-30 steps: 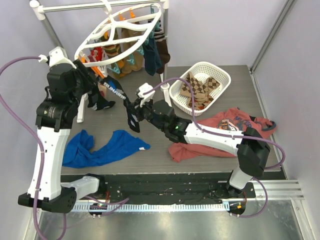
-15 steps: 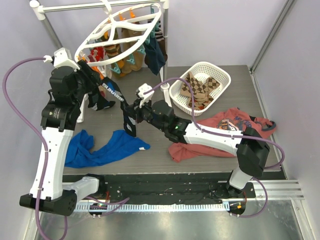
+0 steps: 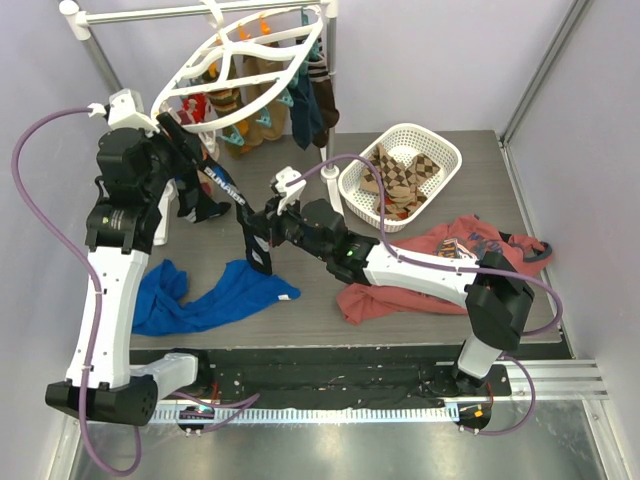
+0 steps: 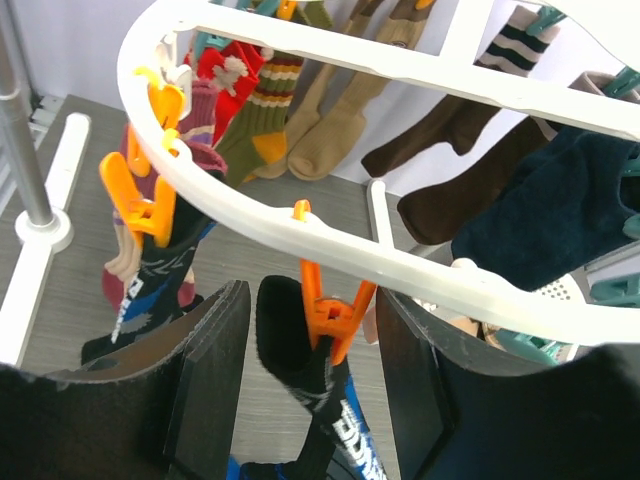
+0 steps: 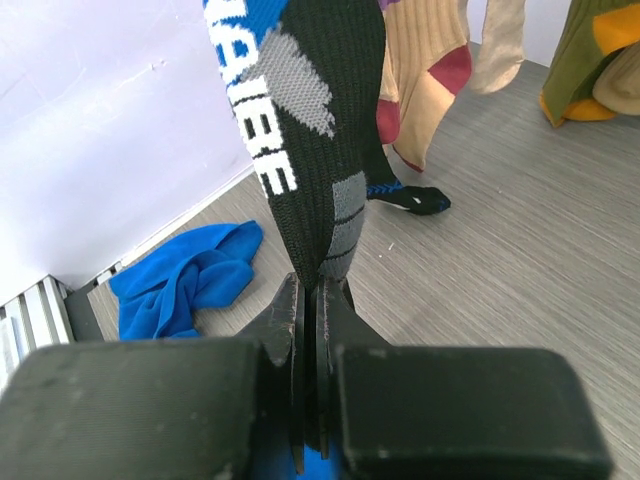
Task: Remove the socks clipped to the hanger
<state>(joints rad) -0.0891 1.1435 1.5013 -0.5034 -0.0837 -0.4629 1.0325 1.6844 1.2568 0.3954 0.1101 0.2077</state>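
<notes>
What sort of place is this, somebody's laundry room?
Likely a robot test bench staged as one: arms bolted to a table, a sock hanger on a rail, a basket of socks.

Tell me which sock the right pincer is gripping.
The black sock with white lettering and a blue band, pinched partway along by the right pincer; the other socks hang untouched.

glossy plastic hanger [image 4: 230,205], knit socks [image 5: 310,120], matt woodgrain tbl [image 5: 520,230]

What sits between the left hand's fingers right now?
An orange clip on the hanger, pinching a black sock, hangs between the fingers of the open left hand. The left wrist view shows it.
</notes>
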